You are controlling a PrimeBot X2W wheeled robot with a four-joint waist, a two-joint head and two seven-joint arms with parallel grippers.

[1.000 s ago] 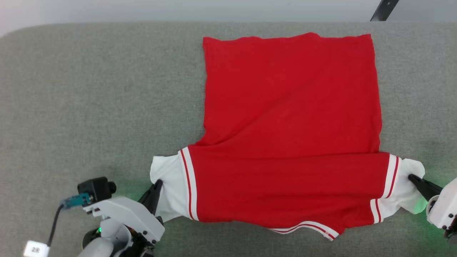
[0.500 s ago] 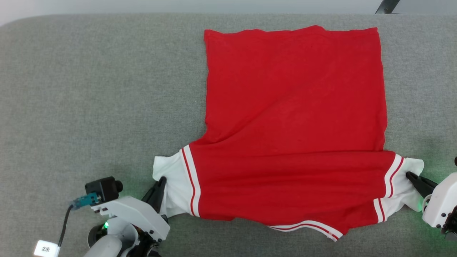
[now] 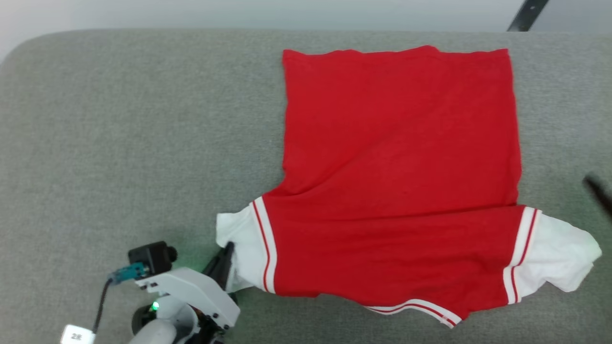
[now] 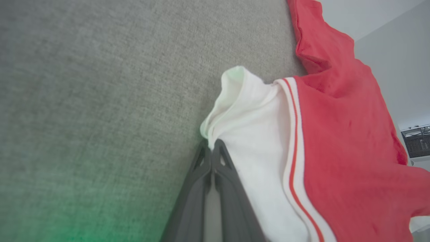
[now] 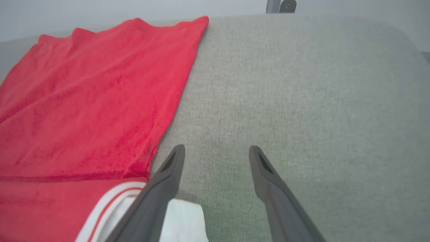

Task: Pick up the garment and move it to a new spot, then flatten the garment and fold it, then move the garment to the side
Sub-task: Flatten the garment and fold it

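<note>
The garment (image 3: 397,167) lies spread on the grey table, plain red back side up, hem at the far edge and white sleeves nearest me; no print shows. My left gripper (image 3: 228,251) is shut on the edge of the left white sleeve (image 4: 255,141), its two fingers pressed together (image 4: 211,146). My right gripper (image 5: 216,149) is open and hangs above bare table just right of the garment's side edge (image 5: 84,101). In the head view it is a blurred dark streak (image 3: 597,188) at the right edge. The right white sleeve (image 3: 559,258) lies loose on the table.
The grey fabric-covered table (image 3: 119,143) stretches wide to the left of the garment, with a rounded far-left corner. A dark pole (image 3: 526,14) stands beyond the far edge at upper right. My left wrist carries a small black camera with a cable (image 3: 148,258).
The right gripper has let go of the right sleeve, opened and moved up and away to the right. The sleeve has dropped and spread flat. The head camera shifted slightly.
</note>
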